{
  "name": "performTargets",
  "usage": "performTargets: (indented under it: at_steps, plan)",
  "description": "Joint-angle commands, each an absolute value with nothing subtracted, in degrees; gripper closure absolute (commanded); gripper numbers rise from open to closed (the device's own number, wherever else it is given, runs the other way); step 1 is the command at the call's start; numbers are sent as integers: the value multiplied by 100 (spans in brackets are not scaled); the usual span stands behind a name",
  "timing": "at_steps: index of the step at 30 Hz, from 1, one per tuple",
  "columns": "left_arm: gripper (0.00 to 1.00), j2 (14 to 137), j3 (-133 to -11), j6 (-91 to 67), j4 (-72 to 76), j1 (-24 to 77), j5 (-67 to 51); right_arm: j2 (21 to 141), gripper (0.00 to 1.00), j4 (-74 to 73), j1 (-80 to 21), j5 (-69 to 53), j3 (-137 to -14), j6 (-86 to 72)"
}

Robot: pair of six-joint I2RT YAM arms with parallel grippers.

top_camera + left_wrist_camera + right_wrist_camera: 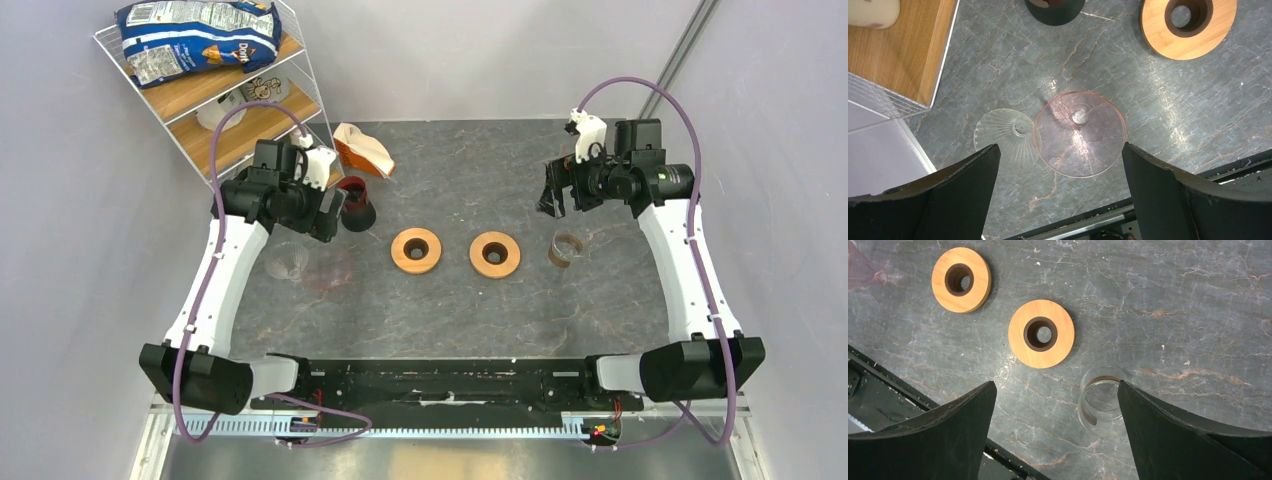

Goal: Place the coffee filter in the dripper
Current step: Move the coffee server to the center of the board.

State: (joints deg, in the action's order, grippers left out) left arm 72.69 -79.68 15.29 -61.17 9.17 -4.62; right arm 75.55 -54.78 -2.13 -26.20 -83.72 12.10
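Note:
No single paper coffee filter is in view. No glass cone seated in a wooden collar is in view either. A clear ribbed glass cone [998,131] and a pink glass cone [1098,145] sit side by side on the table, below my left gripper [1060,150], which is open and empty. They also show in the top view, clear [285,262] and pink [332,270]. Two bare wooden rings [400,250] [478,255] lie mid-table. My right gripper [1056,385] is open and empty above the table near a short clear glass [1099,407].
An orange-and-white filter packet [362,150] lies at the back. A black cone with a red inside [357,208] stands beside my left gripper [335,212]. A wire shelf [190,95] with a chip bag stands at the back left. My right gripper [553,198] hovers at the right.

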Motion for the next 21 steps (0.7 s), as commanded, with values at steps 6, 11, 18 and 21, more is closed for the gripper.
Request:
performTargets:
  at_steps: [6, 11, 18, 21]
  plan:
    - [0, 7513, -8463, 1833, -6073, 1740, -897, 8168, 1, -7298, 44, -2984, -9556, 2529]
    - [0, 8064, -9014, 1943, -6258, 2260, -1873, 8306, 1, -8517, 834, -3235, -9796, 3986]
    - [0, 8813, -9606, 1604, -5988, 2697, -2607, 8350, 1, -9227, 2058, -3081, -8979, 6846]
    - [0, 9341, -10048, 1312, -5978, 2939, -2888, 8336, 4, -8884, 2200, -3197, -8370, 7536]
